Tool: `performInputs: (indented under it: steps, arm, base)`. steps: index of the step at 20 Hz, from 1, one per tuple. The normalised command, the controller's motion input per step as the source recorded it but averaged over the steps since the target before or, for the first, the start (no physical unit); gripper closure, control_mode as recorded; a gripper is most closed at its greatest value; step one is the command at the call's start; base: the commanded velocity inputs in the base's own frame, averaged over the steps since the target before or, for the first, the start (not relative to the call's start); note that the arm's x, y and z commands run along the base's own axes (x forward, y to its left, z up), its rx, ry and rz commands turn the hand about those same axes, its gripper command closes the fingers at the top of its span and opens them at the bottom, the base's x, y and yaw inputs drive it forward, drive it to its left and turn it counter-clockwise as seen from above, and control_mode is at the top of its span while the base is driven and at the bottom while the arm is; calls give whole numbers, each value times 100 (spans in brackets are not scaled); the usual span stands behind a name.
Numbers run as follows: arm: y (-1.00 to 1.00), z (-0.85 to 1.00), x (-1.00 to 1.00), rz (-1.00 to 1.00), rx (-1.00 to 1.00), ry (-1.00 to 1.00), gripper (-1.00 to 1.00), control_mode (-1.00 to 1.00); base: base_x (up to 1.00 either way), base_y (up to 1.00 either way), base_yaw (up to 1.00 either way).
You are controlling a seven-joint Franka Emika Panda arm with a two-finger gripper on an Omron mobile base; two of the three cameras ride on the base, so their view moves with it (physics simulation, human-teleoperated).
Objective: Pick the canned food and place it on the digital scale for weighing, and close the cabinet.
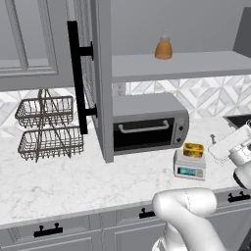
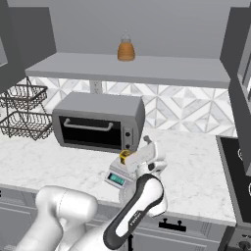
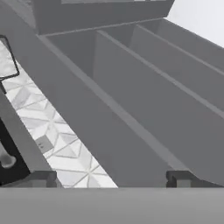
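I see the canned food (image 1: 193,149) sitting flat on the top plate of the digital scale (image 1: 189,165), which stands on the marble counter (image 1: 73,181) just in front of the right end of the toaster oven (image 1: 147,125). From the right base view the tin (image 2: 125,156) shows as a sliver of yellow beside the arm's wrist, with the scale (image 2: 118,177) and its teal display just below it. My gripper (image 3: 111,179) holds nothing: in the hand view the two dark fingertips (image 3: 41,178) stand far apart with bare space between them, pointed up at the underside of the cabinet shelf and the patterned backsplash. The cabinet (image 1: 105,78) is open, its left door swung out toward me edge-on, the long black bar handle (image 1: 78,76) facing left. On the shelf inside stands the orange bottle (image 1: 163,47), well above the oven. A two-tier wire basket (image 1: 46,128) sits on the counter at far left.
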Motion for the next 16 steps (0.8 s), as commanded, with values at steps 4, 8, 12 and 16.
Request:
performInputs:
  steps: [4, 8, 12, 16]
  arm:
    - [-89, 36, 0, -6, 0, -29, -100, -100]
    - [-91, 44, -1, -1, 1, -25, -100, -100]
    - [-50, 11, -3, -16, 0, -49, -100, -100]
    - [-45, 0, 0, -37, 0, -44, -100, -100]
  base:
    - [0, 0, 0]
    - [0, 0, 0]
    - [0, 0, 0]
    - [0, 0, 0]
